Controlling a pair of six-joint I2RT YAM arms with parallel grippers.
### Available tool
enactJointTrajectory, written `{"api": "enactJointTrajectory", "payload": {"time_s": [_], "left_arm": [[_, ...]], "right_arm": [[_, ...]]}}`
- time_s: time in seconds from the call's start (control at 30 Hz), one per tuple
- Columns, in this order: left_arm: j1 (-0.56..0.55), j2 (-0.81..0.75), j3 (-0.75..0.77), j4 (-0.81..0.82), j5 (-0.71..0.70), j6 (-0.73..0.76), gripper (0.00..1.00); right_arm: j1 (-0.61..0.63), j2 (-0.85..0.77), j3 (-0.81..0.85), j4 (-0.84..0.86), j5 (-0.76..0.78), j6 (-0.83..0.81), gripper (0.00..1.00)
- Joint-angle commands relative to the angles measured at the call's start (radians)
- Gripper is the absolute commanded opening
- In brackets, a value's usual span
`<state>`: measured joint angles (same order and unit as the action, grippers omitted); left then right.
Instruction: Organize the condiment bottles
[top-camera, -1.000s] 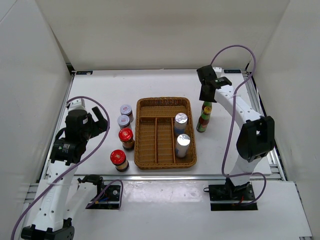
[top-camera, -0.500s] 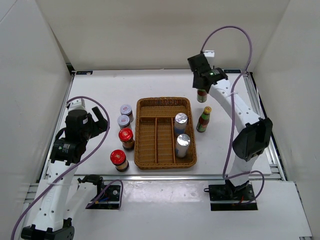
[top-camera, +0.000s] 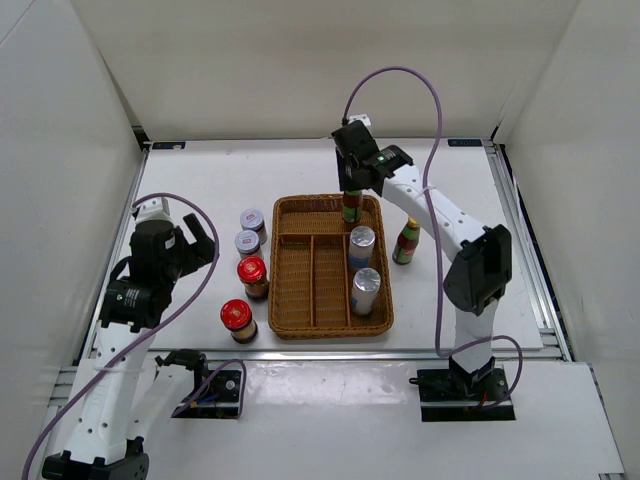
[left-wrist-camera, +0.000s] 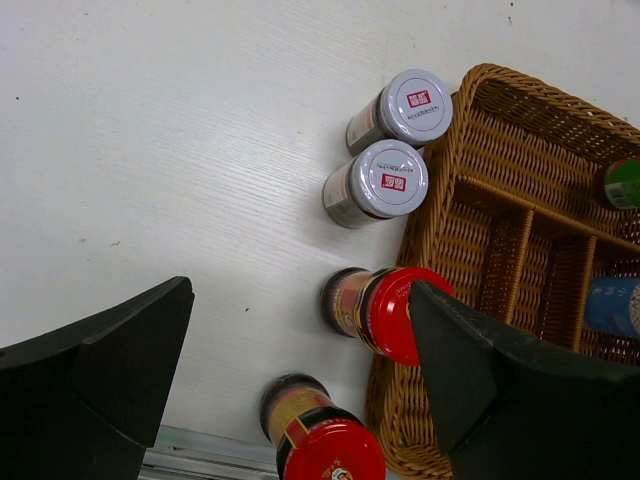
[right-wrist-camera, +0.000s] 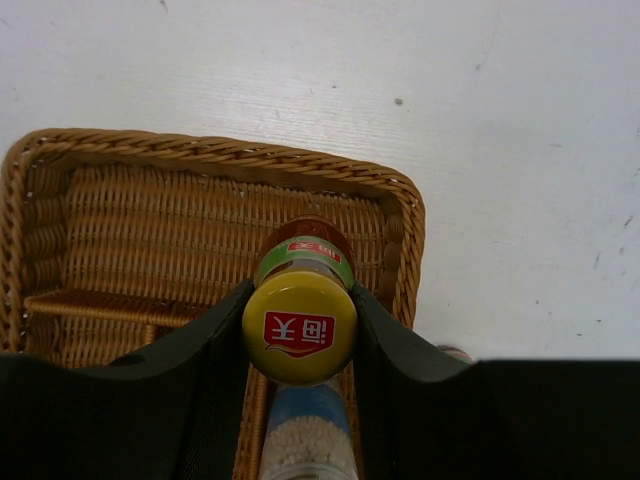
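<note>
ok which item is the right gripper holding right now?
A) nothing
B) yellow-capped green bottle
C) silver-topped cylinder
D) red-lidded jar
B: in the right wrist view the right gripper is shut on the yellow-capped green bottle, with the wicker tray below it.

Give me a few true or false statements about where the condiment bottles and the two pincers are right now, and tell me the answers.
1. The right pincer is shut on a yellow-capped bottle above the wicker tray. True.
2. Both silver-topped cylinders stand outside the tray. False: both stand in its right-hand compartment.
3. The left pincer is open and holds nothing. True.
4. The red-lidded jars are inside the tray. False: they stand on the table, left of it.
5. The other yellow-capped bottle lies on its side. False: it stands upright, right of the tray.
</note>
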<state>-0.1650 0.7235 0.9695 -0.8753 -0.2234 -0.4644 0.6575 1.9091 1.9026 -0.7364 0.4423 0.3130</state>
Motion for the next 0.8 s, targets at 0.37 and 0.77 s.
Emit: {"api": "enactJointTrajectory", "payload": {"time_s": [0.37,0.77], "left_arm": [[0.004,0.007,-0.006,0.002,-0.007,-0.005,1.00],[0.004,0.025,-0.006,0.002,0.002,-0.005,1.00]], "right_arm": [[-0.010,0.008,-0.039,0.167,-0.066,-0.038,0.66],[-0.031,-0.361,-0.288,0.072,0.196,-0.012,0.99]]}}
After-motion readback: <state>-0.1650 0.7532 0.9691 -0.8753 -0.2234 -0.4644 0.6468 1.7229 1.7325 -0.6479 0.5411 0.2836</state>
